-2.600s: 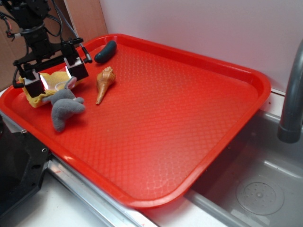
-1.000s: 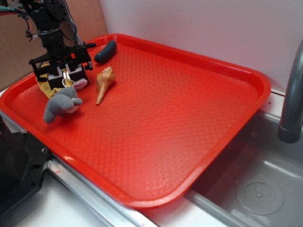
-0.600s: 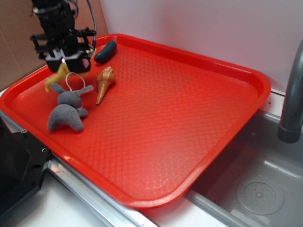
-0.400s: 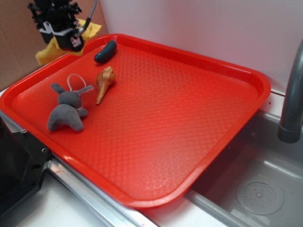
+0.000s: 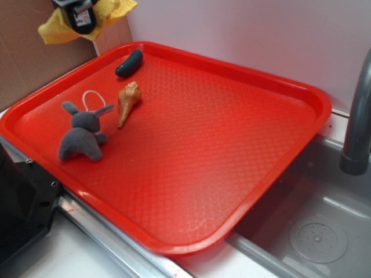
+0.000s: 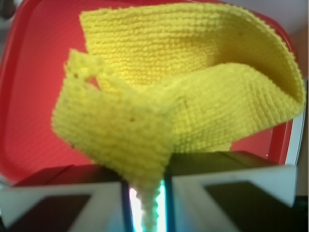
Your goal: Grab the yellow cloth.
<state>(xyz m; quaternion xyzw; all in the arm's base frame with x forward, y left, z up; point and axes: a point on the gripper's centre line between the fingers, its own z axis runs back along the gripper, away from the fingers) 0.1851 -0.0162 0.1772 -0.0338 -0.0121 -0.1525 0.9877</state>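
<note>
The yellow cloth (image 5: 110,13) hangs clear above the far left corner of the red tray (image 5: 243,145), pinched in the gripper (image 5: 81,20) at the top edge of the exterior view. In the wrist view the cloth (image 6: 193,96) billows in loose folds over the tray, one bunched fold clamped tight between the narrowly closed fingers (image 6: 203,193). On the tray lie a grey plush bunny (image 5: 81,136), a tan seashell (image 5: 127,101) just beside it, and a dark green oblong object (image 5: 128,62) near the far rim.

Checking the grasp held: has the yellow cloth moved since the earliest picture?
Yes. The yellow cloth rose off the red tray, now hanging from the gripper above its far-left corner.
</note>
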